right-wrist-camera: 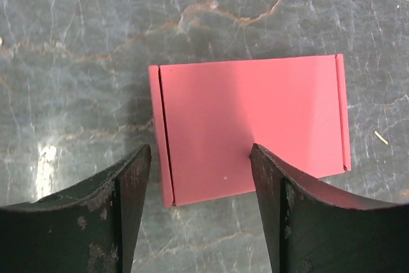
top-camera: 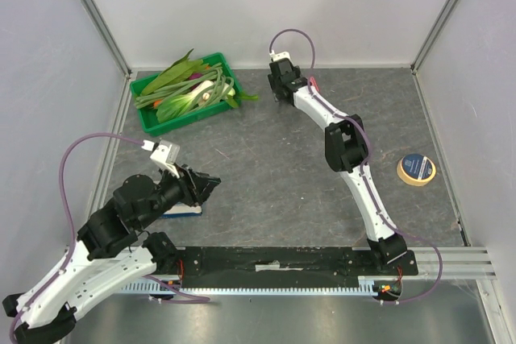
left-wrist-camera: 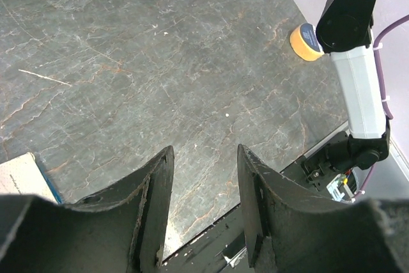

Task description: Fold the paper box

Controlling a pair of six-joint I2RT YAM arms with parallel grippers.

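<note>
Right pincer (right-wrist-camera: 199, 151) spread above closed paper box (right-wrist-camera: 249, 113), left pincer (left-wrist-camera: 204, 151) spread, grey marbled table (right-wrist-camera: 64, 30), white walls (top-camera: 282, 6)

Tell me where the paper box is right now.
In the right wrist view the paper box lies flat on the table under the open right gripper; from above, that is the far side, right of the green tray.

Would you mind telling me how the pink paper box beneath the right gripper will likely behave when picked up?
The paper box lies flat on the table and is folded closed, so probably light but holding its shape. With raised sides showing, the open right gripper may grip it.
</note>
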